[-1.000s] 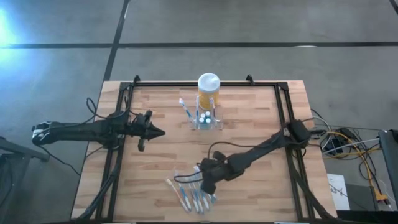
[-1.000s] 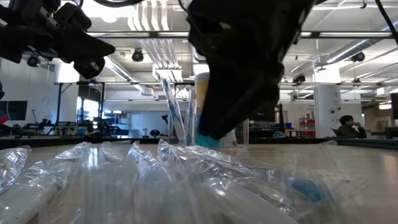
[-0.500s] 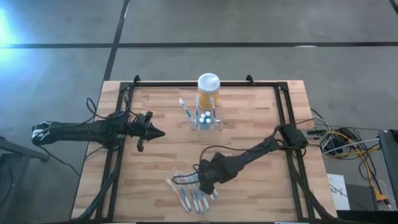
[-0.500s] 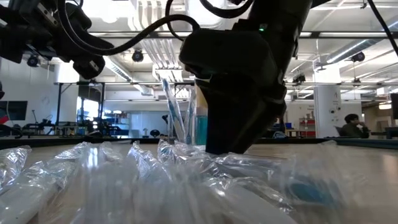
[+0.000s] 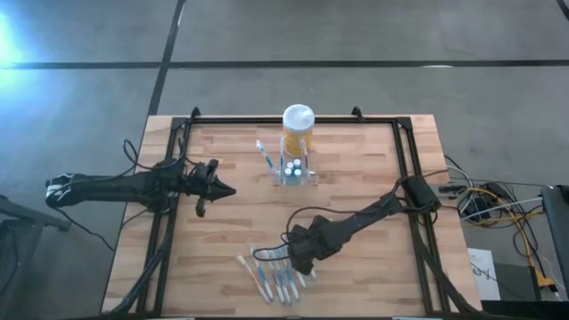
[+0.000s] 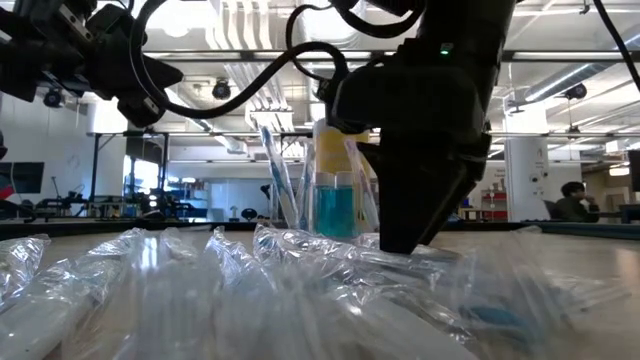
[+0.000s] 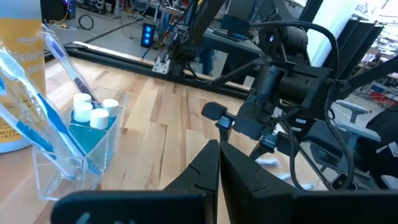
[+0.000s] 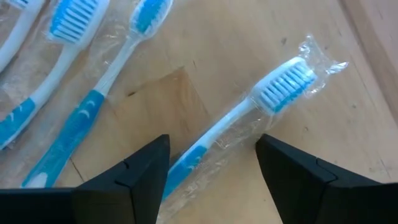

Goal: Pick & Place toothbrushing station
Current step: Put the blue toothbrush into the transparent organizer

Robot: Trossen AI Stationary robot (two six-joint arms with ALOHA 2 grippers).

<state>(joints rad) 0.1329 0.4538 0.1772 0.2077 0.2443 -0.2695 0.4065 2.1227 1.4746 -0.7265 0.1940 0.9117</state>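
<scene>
Left wrist view: clear slotted toothbrushing station (image 7: 78,158), blue-tinted, holding toothbrushes (image 7: 46,118). Right gripper (image 8: 211,177) spread wide, empty, straddling wrapped toothbrush (image 8: 249,118) at table's six o'clock. Left gripper (image 7: 217,177) closed, empty.

Pale, matt wooden table (image 5: 356,178); clear glossy plastic toothbrushing station (image 5: 297,172); wrapped toothbrushes (image 8: 249,118) in crinkled transparent film at six o'clock; matt black right gripper (image 8: 211,171) fingers.

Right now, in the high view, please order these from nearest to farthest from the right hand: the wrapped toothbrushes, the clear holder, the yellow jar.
1. Wrapped toothbrushes, just beside the right hand, front edge.
2. Clear holder, table centre-back.
3. Yellow jar, behind the holder, back edge.
</scene>
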